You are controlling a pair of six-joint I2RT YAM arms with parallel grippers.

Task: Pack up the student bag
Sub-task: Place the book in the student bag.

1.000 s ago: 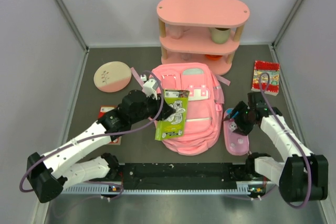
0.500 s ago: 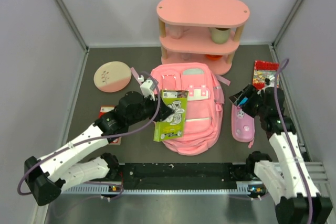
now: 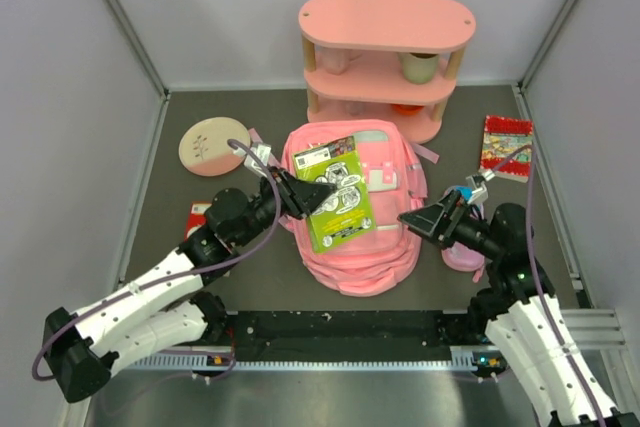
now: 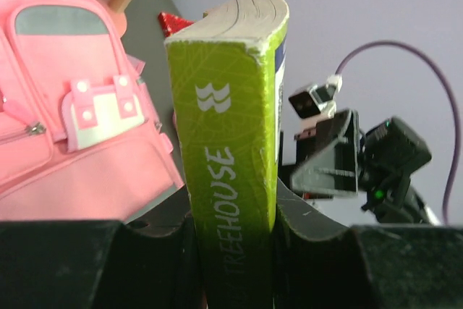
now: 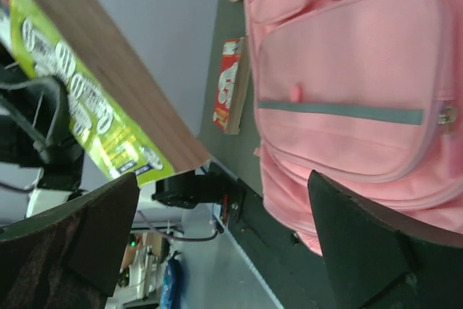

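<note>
Start with the biggest piece: the student bag (image 3: 392,239) lies flat on the desk (image 3: 150,182), front pockets up. Its long axis runs from the arms' side toward the pink shelf (image 3: 385,22). From the hands, it sits directly beneath the left hand (image 3: 303,194) and straight ahead of the right hand (image 3: 418,219), whose tips point at its right flank from just beside it.

Now the green book (image 3: 335,192). The left hand is pinching it at the spine side, one finger on each cover, and the left wrist view shows the spine wedged between them. The book hangs over the left middle of the bag's front, cover up and tilted. Its long axis slants only a little off the bag's own, and its free edge reaches toward the right hand. In the right wrist view it looks lifted clear of the fabric.

The right hand is spread wide with nothing in it, and both fingers frame the bag's lower front pocket in its own camera. A small pencil case (image 3: 465,255) peeks out behind that hand.

So the left hand is nearer, right on top of the target. The catch is that the book covers the left middle of the bag's front, and I can't tell whether the main opening is unzipped. My read: the empty right hand has to take hold of the book's free end next.
</note>
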